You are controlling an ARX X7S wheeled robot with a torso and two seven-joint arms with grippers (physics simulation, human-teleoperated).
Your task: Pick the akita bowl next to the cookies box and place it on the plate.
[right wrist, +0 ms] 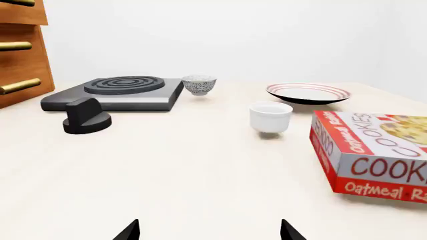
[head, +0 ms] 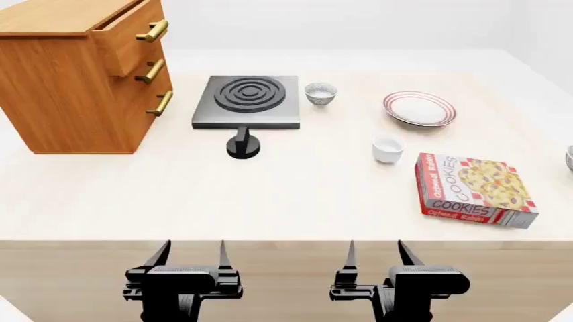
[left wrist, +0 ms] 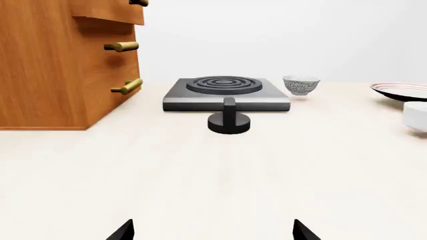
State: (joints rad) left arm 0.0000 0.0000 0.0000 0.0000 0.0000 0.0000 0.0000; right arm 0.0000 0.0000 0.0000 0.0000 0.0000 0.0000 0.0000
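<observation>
The cookies box (head: 472, 190) lies flat at the right of the table, and its red-and-white side shows at the right of the right wrist view (right wrist: 373, 155). Just past it, at the head view's right edge, only a sliver of the akita bowl (head: 569, 158) shows. The red-ringed plate (head: 419, 109) sits further back, also seen as plate (right wrist: 308, 93). My left gripper (head: 190, 258) and right gripper (head: 376, 253) hang open over the table's near edge, far from all of these. The wrist views show each open with nothing between the fingers: left gripper (left wrist: 213, 231), right gripper (right wrist: 209, 231).
A look-alike patterned bowl (head: 321, 92) stands beside the black stove (head: 246, 100). A black knob (head: 243, 145) lies in front of the stove. A plain white cup (head: 387, 148) sits between plate and box. A wooden drawer cabinet (head: 63, 80) stands at the far left.
</observation>
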